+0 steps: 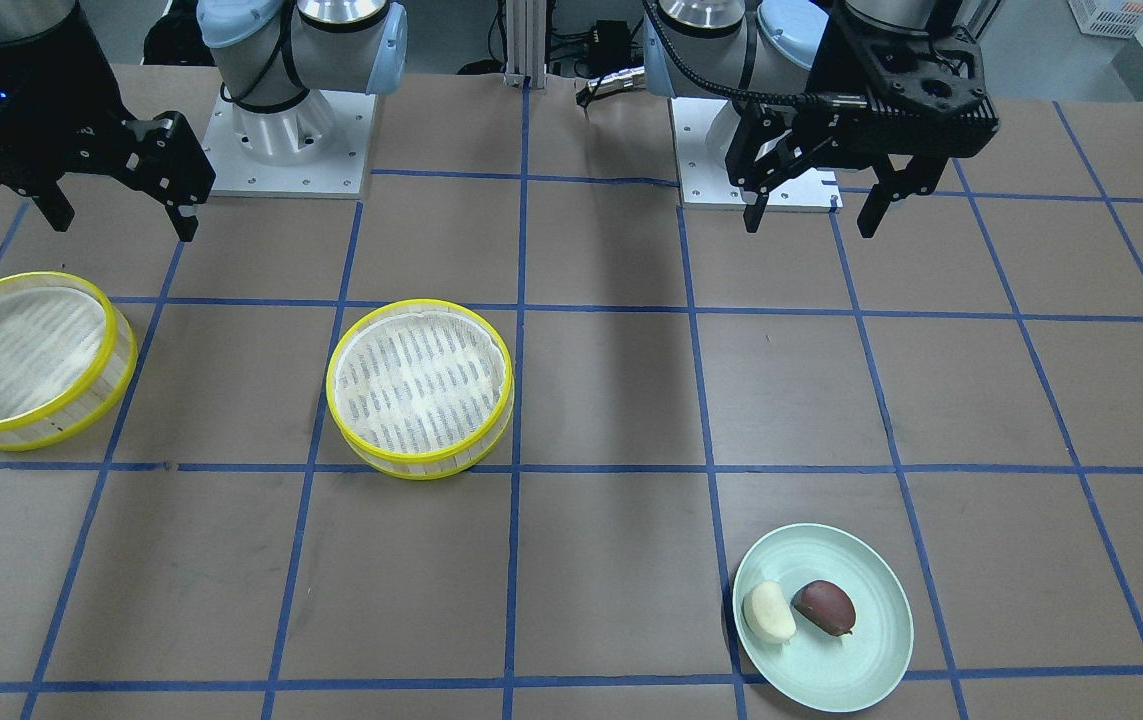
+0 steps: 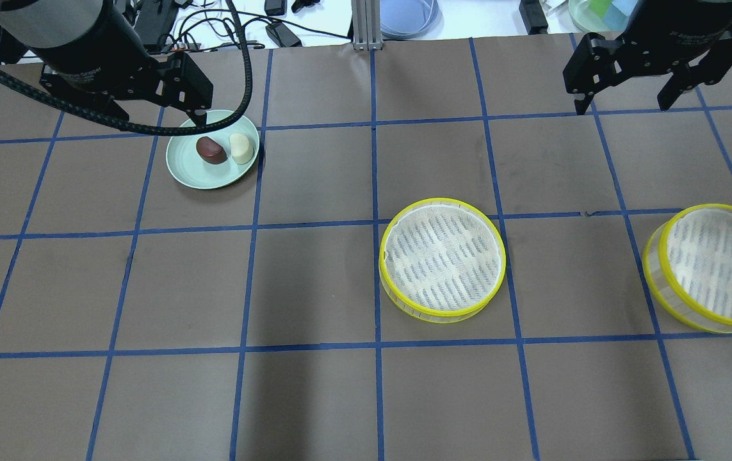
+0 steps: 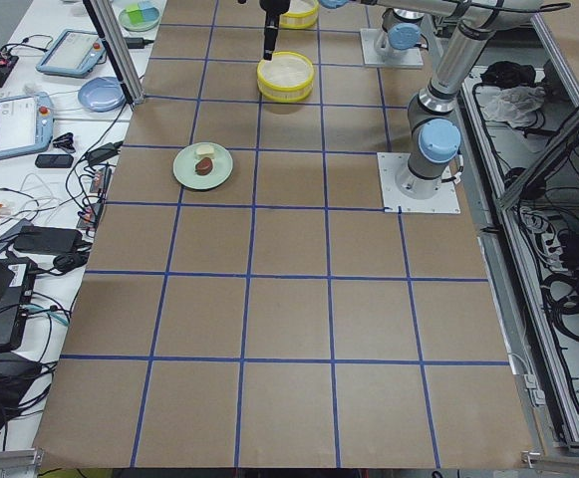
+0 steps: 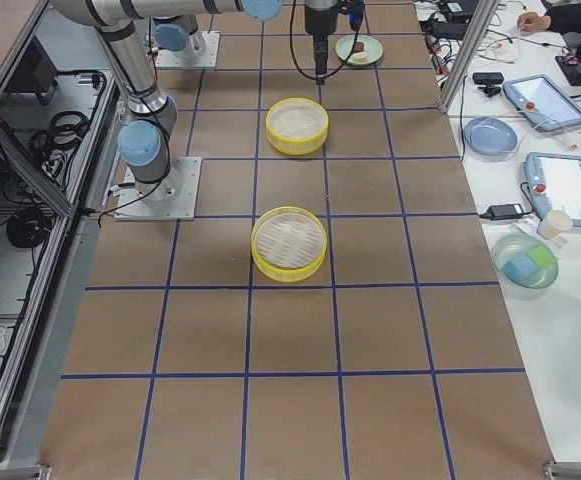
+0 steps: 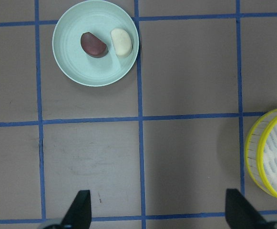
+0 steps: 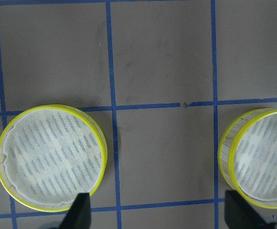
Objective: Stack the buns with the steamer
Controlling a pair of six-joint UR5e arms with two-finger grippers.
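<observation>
Tabletop [image 2: 314,288] of brown paper, gridded in blue tape [image 2: 375,224], spreads beneath 2 raised arms. The left gripper [image 1: 811,215] hangs above the robot's left half, fingers spread wide and holding nothing. The right gripper [image 2: 622,105] hangs over the right half in the same state, jaws apart and empty; its wrist camera looks down on the gap between the 2 steamer tiers. The central tier [image 2: 442,259], yellow-rimmed with a whitish lined bottom, sits just to the robot's right of the table's middle line. The outer tier [image 2: 711,266], its match, stands well apart near the table's right end. On the left half, toward the operators' side, a pale green plate [image 1: 831,660] carries both buns side by side: the cream-white bun [image 1: 769,612] and the glossy reddish-brown bun [image 1: 825,607].
</observation>
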